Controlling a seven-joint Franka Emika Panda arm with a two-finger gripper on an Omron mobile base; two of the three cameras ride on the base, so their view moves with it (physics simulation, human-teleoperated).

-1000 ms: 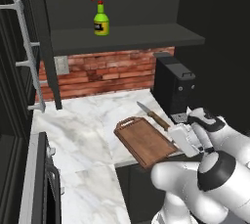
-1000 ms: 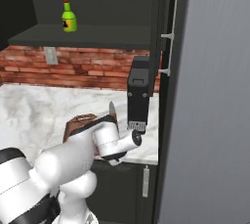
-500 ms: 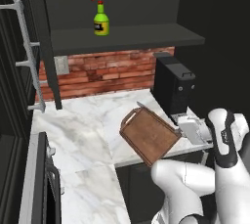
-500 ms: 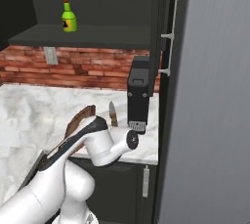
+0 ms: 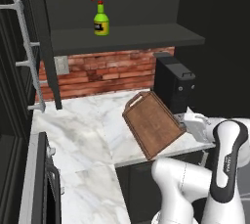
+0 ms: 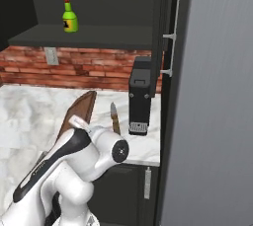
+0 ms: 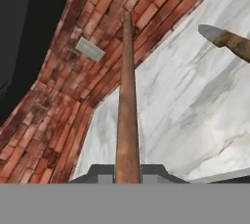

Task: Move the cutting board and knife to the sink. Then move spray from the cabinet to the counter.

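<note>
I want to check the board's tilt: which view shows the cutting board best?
The left base view: the cutting board shows its whole face, lifted and tilted. The right base view shows it obliquely behind the arm; the hand view shows only its edge.

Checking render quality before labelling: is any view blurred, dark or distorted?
Left base view: sharp; cabinet interior dark, yet the spray reads brightly. Right base view: slightly soft, evenly lit counter. Hand view: rolled, so brick wall and counter slant; cutting board seen edge-on, knife cropped at the edge.
</note>
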